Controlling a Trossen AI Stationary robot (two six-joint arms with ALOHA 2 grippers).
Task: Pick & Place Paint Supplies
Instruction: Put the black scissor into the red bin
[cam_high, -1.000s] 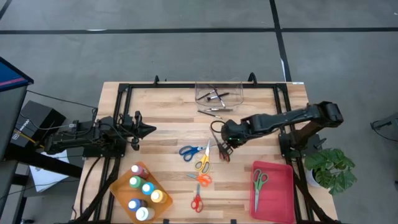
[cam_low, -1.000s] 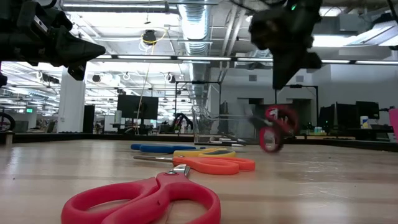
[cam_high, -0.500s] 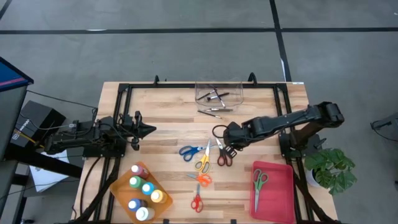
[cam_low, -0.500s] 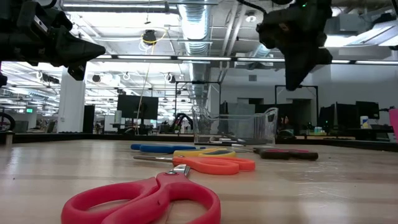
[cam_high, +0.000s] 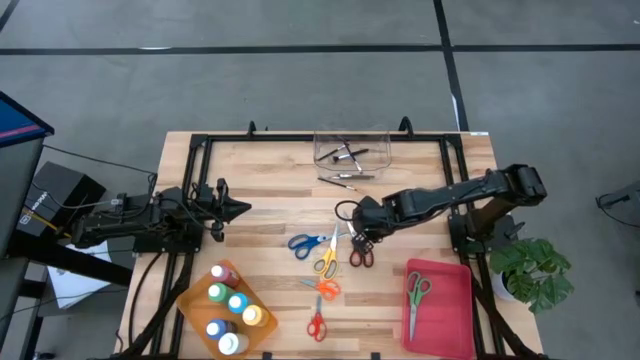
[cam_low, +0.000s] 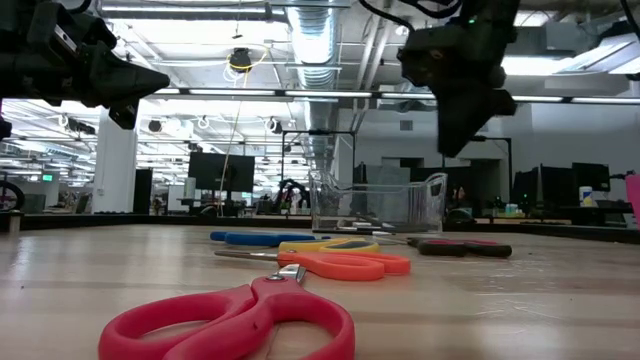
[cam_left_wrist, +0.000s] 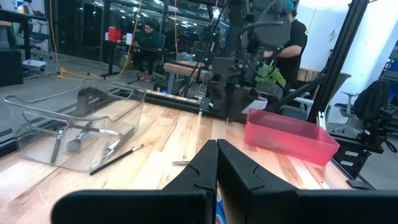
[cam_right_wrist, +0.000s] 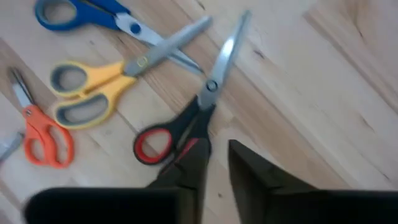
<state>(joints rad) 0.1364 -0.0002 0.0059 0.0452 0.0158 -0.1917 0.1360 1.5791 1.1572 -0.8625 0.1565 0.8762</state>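
Observation:
My right gripper (cam_high: 360, 230) hangs above the table's middle, open by a narrow gap, over the handles of black scissors with red-lined handles (cam_right_wrist: 180, 134). In the low view the gripper (cam_low: 452, 140) is well clear of these scissors (cam_low: 460, 247), which lie flat on the wood. Blue scissors (cam_high: 308, 242), yellow scissors (cam_high: 326, 262), orange scissors (cam_high: 324, 288) and red scissors (cam_high: 316, 325) lie nearby. Paint bottles stand in an orange tray (cam_high: 190, 300). Thin brushes (cam_high: 345, 178) lie by a clear tub (cam_high: 350, 148). My left gripper (cam_high: 240, 209) waits shut over the table's left side.
A pink bin (cam_high: 445, 310) at the near right corner holds green scissors (cam_high: 416, 290). The clear tub at the far edge holds more brushes. A black frame rail (cam_high: 195, 180) runs around the table. Bare wood lies between the left gripper and the scissors.
The black-and-red scissors, off the table below my right gripper a second ago, have dropped and now lie flat on the wood. My right gripper has drifted slightly toward the table's right, then back left, staying high.

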